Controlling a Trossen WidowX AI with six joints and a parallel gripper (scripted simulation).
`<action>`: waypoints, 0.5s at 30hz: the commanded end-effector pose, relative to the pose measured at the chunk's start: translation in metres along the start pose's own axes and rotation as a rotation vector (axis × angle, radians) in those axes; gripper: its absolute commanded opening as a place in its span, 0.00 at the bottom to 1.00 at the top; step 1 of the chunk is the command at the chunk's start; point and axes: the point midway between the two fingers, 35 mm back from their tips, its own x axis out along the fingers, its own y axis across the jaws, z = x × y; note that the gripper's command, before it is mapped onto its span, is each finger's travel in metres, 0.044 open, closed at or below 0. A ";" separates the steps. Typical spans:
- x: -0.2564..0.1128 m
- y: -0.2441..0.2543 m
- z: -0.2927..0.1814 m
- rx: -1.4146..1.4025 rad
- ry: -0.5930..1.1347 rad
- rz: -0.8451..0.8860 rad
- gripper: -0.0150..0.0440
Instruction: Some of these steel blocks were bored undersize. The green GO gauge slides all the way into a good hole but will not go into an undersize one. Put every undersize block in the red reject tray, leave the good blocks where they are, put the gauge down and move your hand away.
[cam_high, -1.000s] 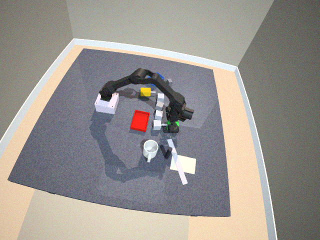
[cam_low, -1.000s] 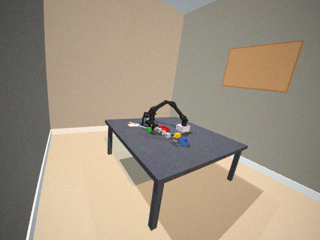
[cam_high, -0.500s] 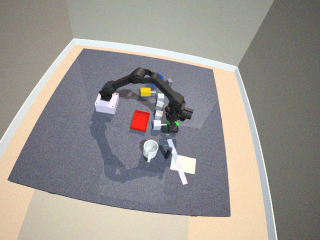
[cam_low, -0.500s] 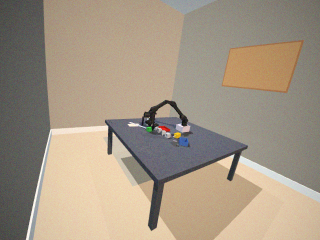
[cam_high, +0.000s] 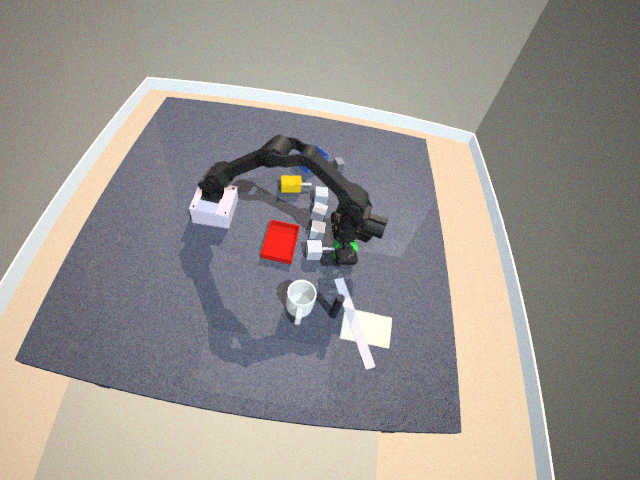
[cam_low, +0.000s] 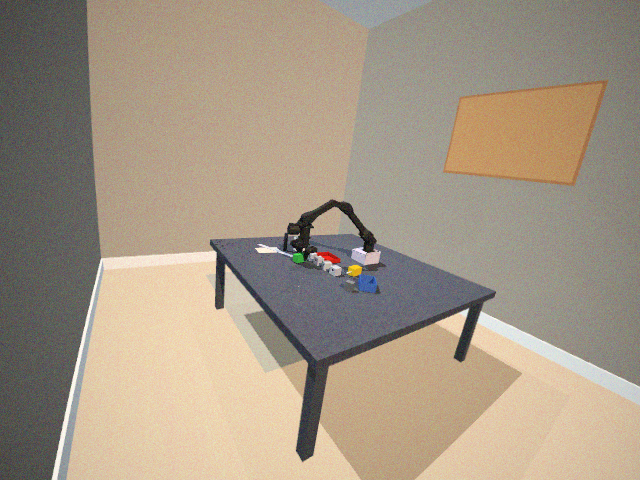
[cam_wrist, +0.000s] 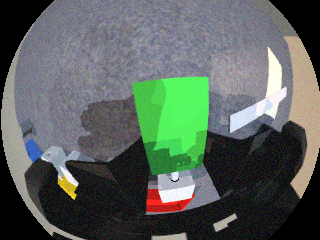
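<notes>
My pincer (cam_high: 345, 250) (cam_low: 305, 255) is clamped on the green GO gauge (cam_high: 353, 246) (cam_low: 298, 257) (cam_wrist: 172, 120), its pin at the hole of the end block (cam_high: 313, 250) (cam_wrist: 176, 190), the one nearest the mug (cam_high: 300, 297). I can't tell how deep the pin sits. Four blocks stand in a row between the red tray (cam_high: 279, 241) (cam_low: 328, 257) (cam_wrist: 165, 201) and the counter's (cam_high: 155, 320) (cam_low: 392, 310) far edge from the arm's base. The tray is empty, so I judge that sorting, any rejects and parking the gauge remain.
</notes>
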 end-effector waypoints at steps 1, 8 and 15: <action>-0.004 -0.001 0.005 -0.004 -0.015 -0.002 0.25; -0.003 -0.001 0.006 -0.004 -0.015 -0.002 0.25; 0.000 -0.001 0.004 -0.004 -0.015 -0.002 0.25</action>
